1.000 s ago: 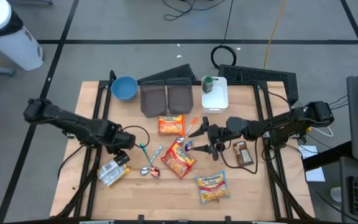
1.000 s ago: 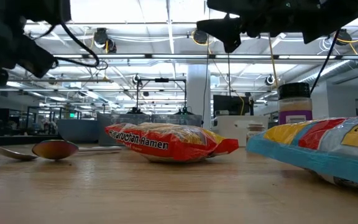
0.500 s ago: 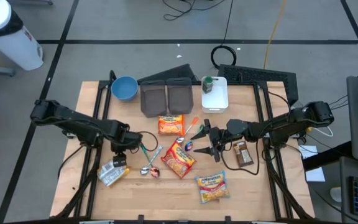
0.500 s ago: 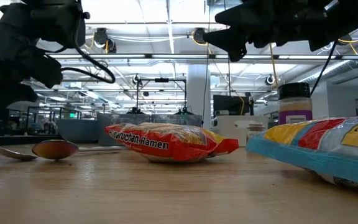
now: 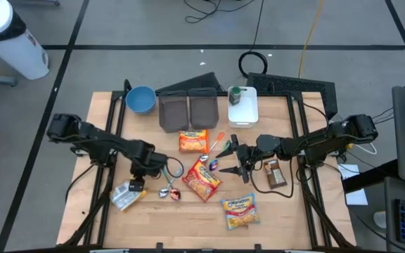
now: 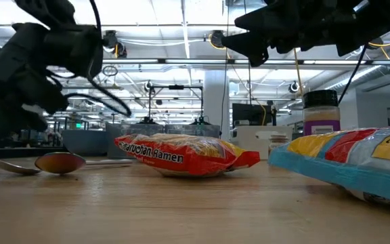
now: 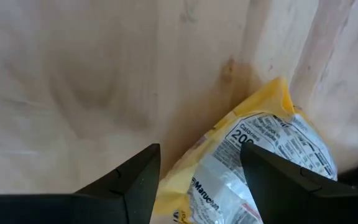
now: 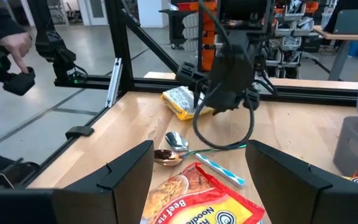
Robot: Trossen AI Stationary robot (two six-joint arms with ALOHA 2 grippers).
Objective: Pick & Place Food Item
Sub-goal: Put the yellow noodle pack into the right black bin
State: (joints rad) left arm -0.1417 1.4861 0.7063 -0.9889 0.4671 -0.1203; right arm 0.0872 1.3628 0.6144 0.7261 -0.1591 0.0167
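Note:
A yellow-and-silver noodle packet (image 5: pixel 124 196) lies flat on the table's near left part. My left gripper (image 5: pixel 135 184) hangs just above its far right end, pointing steeply down. It is open. In the left wrist view the packet's end (image 7: pixel 263 149) shows between the two fingers (image 7: pixel 135 183), and no touch shows. My right gripper (image 5: pixel 235 161) is open and level above the table's middle, holding nothing. Below and in front of it lies a red ramen packet (image 5: pixel 201 180), flat on the wood. The right wrist view shows the left gripper (image 8: pixel 229 78) over the yellow packet (image 8: pixel 180 99).
Two spoons (image 5: pixel 168 192) lie between the yellow and red packets. An orange packet (image 5: pixel 193 140), a blue-and-yellow packet (image 5: pixel 239 211) and a brown bar (image 5: pixel 274 173) lie around. At the far edge stand a blue bowl (image 5: pixel 140 99), two dark trays (image 5: pixel 188 111) and a white bin (image 5: pixel 243 105).
My left gripper has sunk toward the yellow packet, and its wrist has rolled. Its fingers stay open. The packets have not moved.

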